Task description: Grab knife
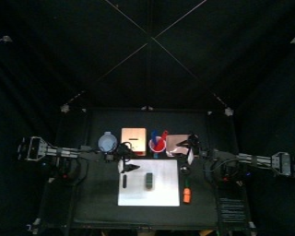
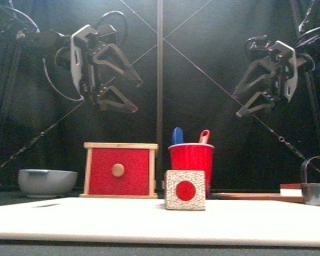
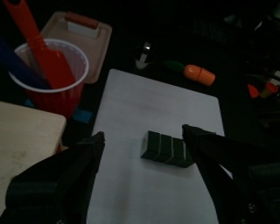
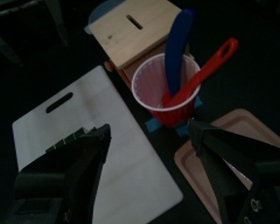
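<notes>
Nearest the front edge, the white cutting board [image 3: 166,109] lies flat on the table [image 1: 100,198], and a small speckled box with a red oval [image 2: 186,189] stands on it. From my left wrist I see a black ribbed block [image 3: 168,147] on that board; what it is, I can't make out. An orange thing [image 3: 199,73] lies just off the board's edge, too blurred to name. Behind the box is the red cup [image 2: 191,160], with a blue handle [image 4: 180,44] and a red handle [image 4: 213,63] sticking out. Their lower ends are buried in the cup, so which one is the knife I cannot tell. A wooden box [image 2: 120,170] sits beside the cup and a grey bowl [image 2: 47,181] further left. My left claw [image 3: 143,134] hangs high with jaws spread wide, holding nothing. My right claw [image 4: 150,128] is also spread wide and empty, to the right of the cup.
</notes>
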`<state>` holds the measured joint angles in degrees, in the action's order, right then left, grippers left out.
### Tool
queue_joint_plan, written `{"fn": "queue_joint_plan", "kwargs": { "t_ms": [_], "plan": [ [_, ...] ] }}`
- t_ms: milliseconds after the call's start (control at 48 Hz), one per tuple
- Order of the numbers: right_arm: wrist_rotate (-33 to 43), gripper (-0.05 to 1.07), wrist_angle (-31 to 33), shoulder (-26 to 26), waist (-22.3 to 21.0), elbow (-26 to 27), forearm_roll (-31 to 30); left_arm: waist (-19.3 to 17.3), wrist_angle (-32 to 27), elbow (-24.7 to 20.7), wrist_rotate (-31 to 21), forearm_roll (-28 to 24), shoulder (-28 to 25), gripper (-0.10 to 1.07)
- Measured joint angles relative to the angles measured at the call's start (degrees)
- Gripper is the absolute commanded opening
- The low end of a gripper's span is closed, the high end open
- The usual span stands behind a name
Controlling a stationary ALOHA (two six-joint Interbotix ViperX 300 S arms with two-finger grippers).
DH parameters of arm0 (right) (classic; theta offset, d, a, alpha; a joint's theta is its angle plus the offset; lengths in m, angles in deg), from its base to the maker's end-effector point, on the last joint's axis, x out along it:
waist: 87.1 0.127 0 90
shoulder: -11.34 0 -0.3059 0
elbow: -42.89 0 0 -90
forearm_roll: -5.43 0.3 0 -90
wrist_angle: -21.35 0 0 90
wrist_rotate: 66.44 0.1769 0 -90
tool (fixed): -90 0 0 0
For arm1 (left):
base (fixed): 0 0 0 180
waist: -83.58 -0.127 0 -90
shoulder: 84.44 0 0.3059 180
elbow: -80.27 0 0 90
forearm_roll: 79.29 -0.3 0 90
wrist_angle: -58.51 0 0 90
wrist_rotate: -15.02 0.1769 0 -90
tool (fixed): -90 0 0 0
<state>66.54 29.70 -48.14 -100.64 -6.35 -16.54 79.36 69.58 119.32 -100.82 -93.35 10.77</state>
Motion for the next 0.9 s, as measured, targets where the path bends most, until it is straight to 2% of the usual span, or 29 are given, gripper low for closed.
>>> {"fn": "queue_joint_plan", "kwargs": {
  "t_ms": [125,229,500,667,896],
  "plan": [
    [-0.2,0.99,7.6,-0.2,1.1,2.8,3.6,-1.1,3.4,2.5,2.4,-1.6,1.6,1.01],
    [-0.4,0.99,13.8,-0.4,1.5,5.4,6.2,-2.5,5.2,4.5,2.4,-1.8,2.8,1.01],
    [-0.6,0.99,25.7,-3.0,1.3,12.3,7.4,-3.3,5.7,7.2,2.5,-1.5,4.3,1.01],
    [-0.5,0.99,24.3,-5.4,1.8,12.7,8.3,-3.2,4.7,7.6,2.7,-1.5,4.6,1.01],
    [-0.5,0.99,14.1,-6.1,4.2,9.8,7.3,-3.3,4.6,8.4,3.3,-2.2,5.1,1.01]
  ]
}}
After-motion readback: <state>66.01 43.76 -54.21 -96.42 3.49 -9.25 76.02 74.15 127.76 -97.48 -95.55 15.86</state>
